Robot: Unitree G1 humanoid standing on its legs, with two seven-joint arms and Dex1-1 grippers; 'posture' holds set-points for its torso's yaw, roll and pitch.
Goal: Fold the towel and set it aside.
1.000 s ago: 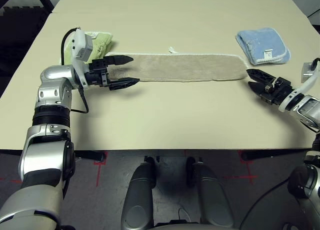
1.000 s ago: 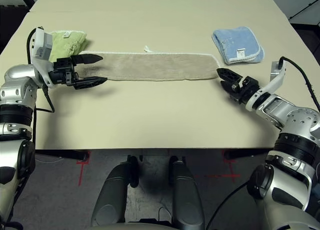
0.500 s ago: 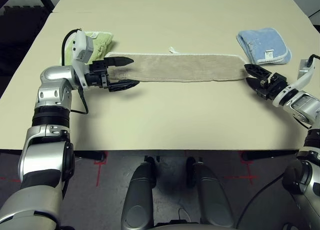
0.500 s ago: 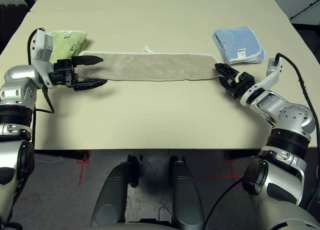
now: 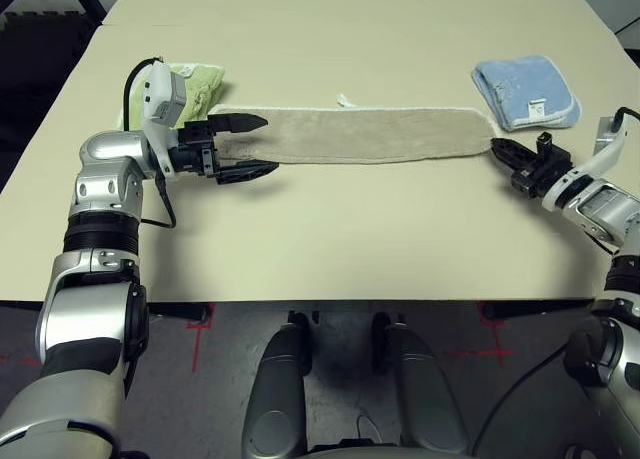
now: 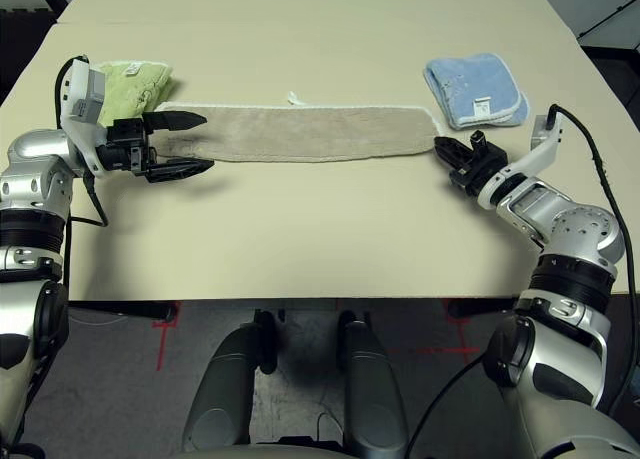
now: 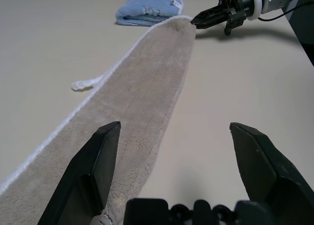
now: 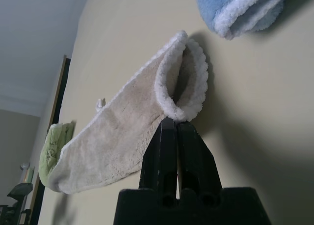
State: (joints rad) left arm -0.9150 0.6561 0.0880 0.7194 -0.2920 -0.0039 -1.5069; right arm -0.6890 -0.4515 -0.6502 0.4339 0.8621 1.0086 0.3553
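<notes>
Folding progress: towel [image 5: 365, 135] lay as a long narrow strip, apparently already doubled lengthwise, running side to side across the counter [image 5: 330, 229]; white stitched edge along the far side, a small loop of edging poking out near the middle.
Right claw [image 5: 498, 147]: fingers clenched together at the towel's right end; the right wrist view showed the edging curled into a small lifted loop right at the fingertips. Pinching the hem, as best judged, though how much cloth was caught could not be told.
Left claw [image 5: 250, 145]: released, jaws wide, one finger over the towel's left end and the other on the near side of it; nothing gripped.
Left to do: left end not yet taken; the crosswise fold, end brought to end, and the move aside were both outstanding. Roughly mid-task by my reckoning.
Neighbours: light green folded cloth [image 5: 205, 83] just beyond the left claw, near the towel's left end; light blue folded cloth [image 5: 527, 91] beyond the right end, close but apart from it.
Surface: smooth, matte beige counter, a seam line crossing it farther back; broad bare stretch on the near side of the towel.
Room: dark floor with red tape marks below the near edge; dark frame and matting past the far left corner.
</notes>
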